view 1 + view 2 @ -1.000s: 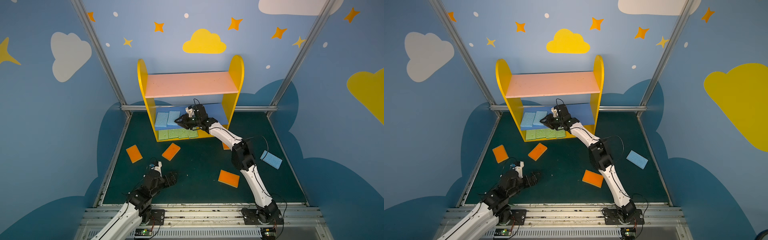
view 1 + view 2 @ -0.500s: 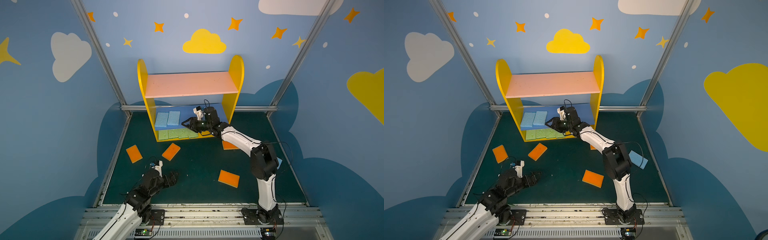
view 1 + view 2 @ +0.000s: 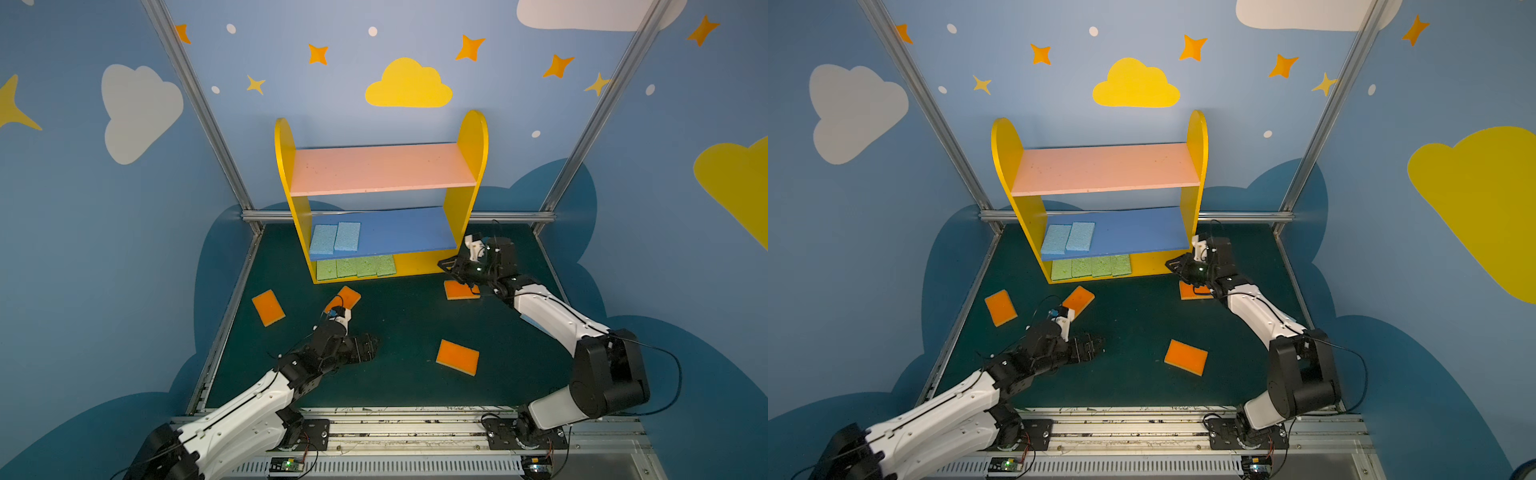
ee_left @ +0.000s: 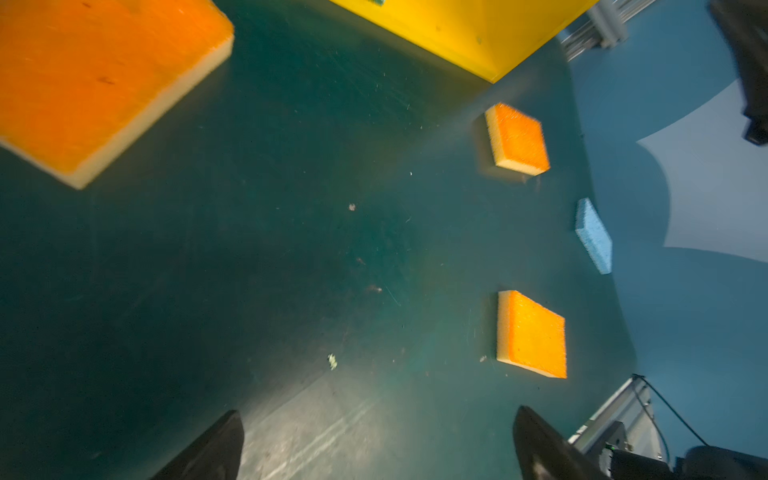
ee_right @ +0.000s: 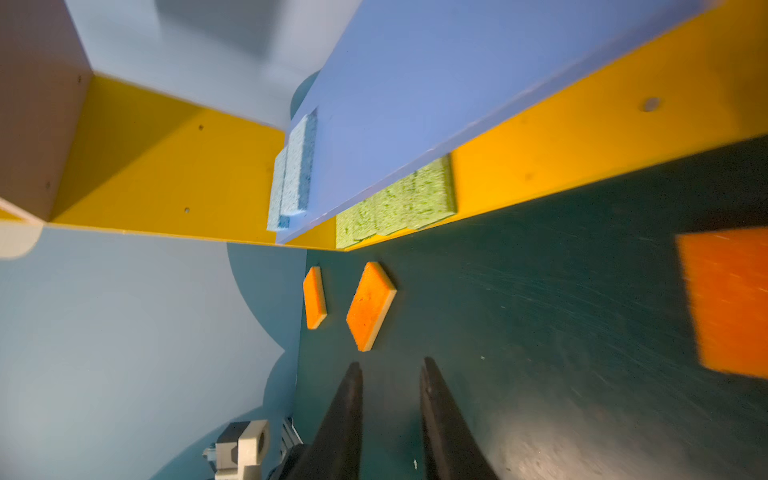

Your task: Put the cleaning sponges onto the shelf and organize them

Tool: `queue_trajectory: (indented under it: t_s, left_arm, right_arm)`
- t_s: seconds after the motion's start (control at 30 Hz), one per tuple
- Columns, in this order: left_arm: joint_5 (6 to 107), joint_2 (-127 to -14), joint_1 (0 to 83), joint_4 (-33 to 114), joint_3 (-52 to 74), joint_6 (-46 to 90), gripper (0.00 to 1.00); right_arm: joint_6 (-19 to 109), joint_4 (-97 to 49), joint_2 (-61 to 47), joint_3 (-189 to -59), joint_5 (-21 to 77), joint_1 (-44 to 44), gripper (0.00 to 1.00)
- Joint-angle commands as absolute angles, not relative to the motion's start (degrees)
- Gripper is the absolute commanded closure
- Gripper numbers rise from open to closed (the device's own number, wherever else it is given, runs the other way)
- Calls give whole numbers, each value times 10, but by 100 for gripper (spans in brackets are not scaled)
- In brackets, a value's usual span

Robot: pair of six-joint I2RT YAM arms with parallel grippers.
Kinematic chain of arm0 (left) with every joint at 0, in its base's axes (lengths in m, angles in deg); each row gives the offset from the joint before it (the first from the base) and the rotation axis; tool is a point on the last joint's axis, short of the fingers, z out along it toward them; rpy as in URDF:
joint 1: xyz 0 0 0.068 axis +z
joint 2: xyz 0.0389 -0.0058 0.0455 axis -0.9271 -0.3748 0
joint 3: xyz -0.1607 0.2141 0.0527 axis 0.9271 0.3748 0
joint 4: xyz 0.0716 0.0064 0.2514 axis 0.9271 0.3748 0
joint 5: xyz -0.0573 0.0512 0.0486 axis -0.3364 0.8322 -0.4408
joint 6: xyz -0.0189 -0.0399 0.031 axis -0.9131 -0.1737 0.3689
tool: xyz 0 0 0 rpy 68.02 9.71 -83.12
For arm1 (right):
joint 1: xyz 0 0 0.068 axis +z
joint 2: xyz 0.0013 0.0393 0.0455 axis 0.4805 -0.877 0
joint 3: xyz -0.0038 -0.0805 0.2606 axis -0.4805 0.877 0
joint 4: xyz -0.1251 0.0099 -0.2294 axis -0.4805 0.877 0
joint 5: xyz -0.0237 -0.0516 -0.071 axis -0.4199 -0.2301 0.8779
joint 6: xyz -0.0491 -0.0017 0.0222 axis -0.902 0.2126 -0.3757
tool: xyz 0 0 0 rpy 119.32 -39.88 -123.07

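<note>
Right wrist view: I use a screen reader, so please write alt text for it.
The right gripper, narrowly open and empty, hangs over the green mat facing two orange sponges. Behind them, blue sponges and green sponges lie on the shelf.

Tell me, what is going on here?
Two robot arms are sorting sponges onto a shelf. Two light blue sponges lie on its blue board, four green sponges on the bottom board. Four orange sponges and one blue sponge lie on the mat. The right gripper hovers by one orange sponge, jaws slightly apart, empty. The left gripper is open and empty.
</note>
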State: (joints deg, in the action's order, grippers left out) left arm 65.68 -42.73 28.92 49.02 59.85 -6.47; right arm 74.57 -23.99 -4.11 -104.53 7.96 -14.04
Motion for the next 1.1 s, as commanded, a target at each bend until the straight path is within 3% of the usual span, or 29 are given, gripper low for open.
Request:
queue_trajectory:
  t_s: [0.0,0.07,0.17,0.33,0.47,0.6,0.77,1.07]
  left_arm:
    - [665,-490,272,435,556,-53,1]
    - [658,-529,263,431,527,-49,0]
    - [648,-568,255,425,498,-45,1]
    - [641,-582,251,419,489,-42,1]
    - [644,-583,251,418,498,-40,1]
    - [641,-591,251,415,499,-40,1]
    - [638,-595,251,417,498,-37,0]
    - [642,-604,254,413,504,-37,1]
  right_arm:
    - [729,-211,-14,-1013,60,-206,79]
    - [726,-194,-18,-1003,78,-255,82]
    - [723,-140,-29,-1014,125,-309,95]
    - [701,-13,-11,-1040,356,-329,89]
    - [706,13,-17,-1029,433,-350,89]
    - [699,-5,-44,-1007,429,-387,89]
    - [718,-26,-101,-998,349,-462,91]
    - [724,-55,-180,-998,239,-518,93]
